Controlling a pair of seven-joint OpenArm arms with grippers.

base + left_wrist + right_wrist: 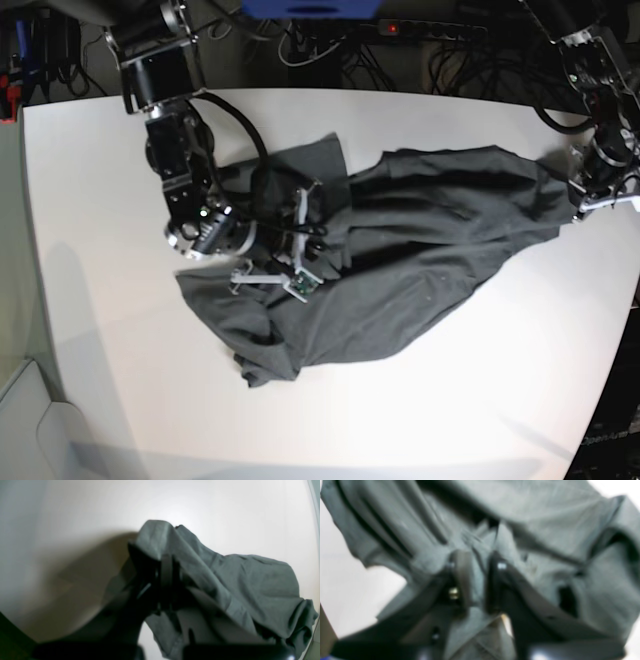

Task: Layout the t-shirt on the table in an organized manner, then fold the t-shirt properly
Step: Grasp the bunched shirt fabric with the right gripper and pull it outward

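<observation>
So the t-shirt [420, 240] is spread in a rumpled heap across the middle of the white surface [100, 330], running from the far right edge diagonally down toward the lower left. It's nowhere near flat, with lots of folds and a bunched lower corner.

The right pincer [476, 577] is in the air above the left part of the shirt. In the right wrist view its 2 fingers [462, 575] stand close together with a ridge of grey fabric between them, so it's closing on the t-shirt there. That view is blurry, but cloth fills pretty much the whole frame around the fingers, with just a bit of white surface at the left.

The left pincer [166, 570] is at the far right end of the shirt, right by the surface's edge in the base view. From the left wrist view it's clenched, and the fabric drapes over and around the dark fingers, lifted into a peak there and sloping down to the right. Looks like it's grasping the t-shirt, though the fingers are dark and soft-focus.

Between the 2 pincers the shirt sags in loose wrinkles on the surface.
</observation>
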